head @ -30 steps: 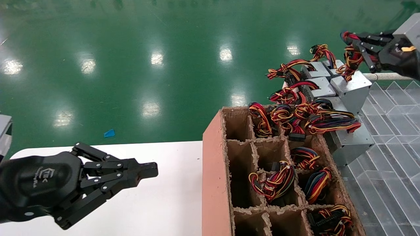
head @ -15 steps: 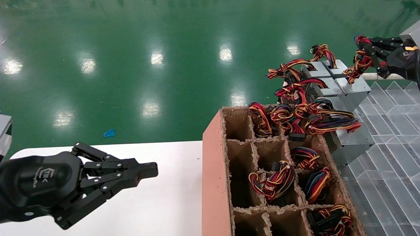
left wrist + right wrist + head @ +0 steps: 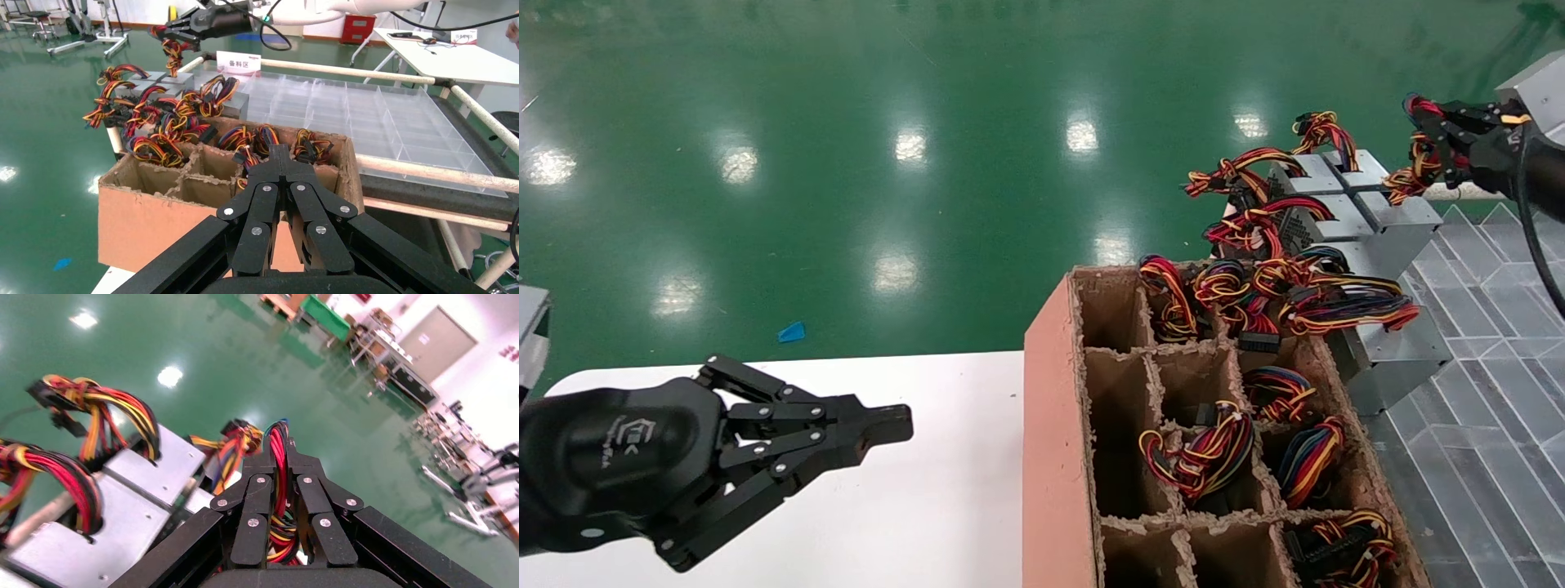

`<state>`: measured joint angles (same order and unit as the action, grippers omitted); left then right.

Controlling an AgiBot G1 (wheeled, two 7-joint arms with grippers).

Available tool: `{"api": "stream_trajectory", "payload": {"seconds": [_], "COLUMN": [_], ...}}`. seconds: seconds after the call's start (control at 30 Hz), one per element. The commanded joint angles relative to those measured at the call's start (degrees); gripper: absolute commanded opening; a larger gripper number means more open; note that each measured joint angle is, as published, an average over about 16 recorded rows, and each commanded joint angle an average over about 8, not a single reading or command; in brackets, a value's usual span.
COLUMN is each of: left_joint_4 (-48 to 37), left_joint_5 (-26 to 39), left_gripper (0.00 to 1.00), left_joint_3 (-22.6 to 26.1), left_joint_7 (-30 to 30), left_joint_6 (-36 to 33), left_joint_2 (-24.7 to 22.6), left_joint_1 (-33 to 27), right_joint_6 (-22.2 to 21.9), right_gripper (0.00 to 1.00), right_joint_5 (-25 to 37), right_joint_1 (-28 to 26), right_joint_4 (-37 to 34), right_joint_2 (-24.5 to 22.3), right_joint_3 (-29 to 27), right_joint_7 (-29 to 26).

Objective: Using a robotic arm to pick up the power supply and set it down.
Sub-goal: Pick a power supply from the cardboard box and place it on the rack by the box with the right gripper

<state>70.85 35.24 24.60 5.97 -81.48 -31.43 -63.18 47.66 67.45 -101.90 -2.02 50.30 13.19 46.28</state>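
Note:
The power supply (image 3: 1400,214) is a small grey metal box at the far right, resting among similar grey boxes. Its looped red, yellow and black wires (image 3: 1416,162) rise to my right gripper (image 3: 1415,104), which is shut on the bundle. In the right wrist view the red wires (image 3: 279,478) run between the shut fingers of the right gripper (image 3: 278,452). The left wrist view shows the robotic arm's hand (image 3: 211,21) holding the wires (image 3: 171,52) far off. My left gripper (image 3: 896,425) (image 3: 280,160) is shut on nothing, parked over the white table (image 3: 944,506).
A tall cardboard crate (image 3: 1054,425) with divided cells holds several wire bundles. More grey wired boxes (image 3: 1389,355) lie behind and beside it. A clear plastic compartment tray (image 3: 1500,343) spreads to the right, with a pale rail (image 3: 1467,192) at its far edge.
My right gripper has moved right and a little down, still holding the wires. The grey box has dropped from a raised tilt to lie level among the other boxes. The left arm has not moved.

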Motion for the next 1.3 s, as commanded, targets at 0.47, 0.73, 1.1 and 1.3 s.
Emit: {"api": "stream_trajectory", "payload": {"seconds": [0.47,0.73,1.1,1.3], "left_joint_4": [0.0,0.0,0.0,0.0], "left_joint_5": [0.0,0.0,0.0,0.0], "left_gripper": [0.0,0.0,0.0,0.0], "left_joint_3": [0.0,0.0,0.0,0.0], "left_joint_7": [0.0,0.0,0.0,0.0], "left_joint_6": [0.0,0.0,0.0,0.0], "left_joint_2": [0.0,0.0,0.0,0.0], "left_joint_1": [0.0,0.0,0.0,0.0], "right_joint_6": [-6.04,-2.61,0.34,3.63], "right_gripper": [1.0,1.0,1.0,1.0], "right_joint_5": [-1.29,-0.99,-0.86,-1.51], "right_joint_1": [0.08,0.1,-0.42,-0.86], "right_joint_4": [0.56,1.24,2.32,3.27], "right_joint_2": [1.41,0.99,0.07,-0.79], "right_joint_3": [-0.84,-0.66,-0.57,-1.01], "right_joint_7": [-3.6,-5.02,-5.35,-4.98]}}
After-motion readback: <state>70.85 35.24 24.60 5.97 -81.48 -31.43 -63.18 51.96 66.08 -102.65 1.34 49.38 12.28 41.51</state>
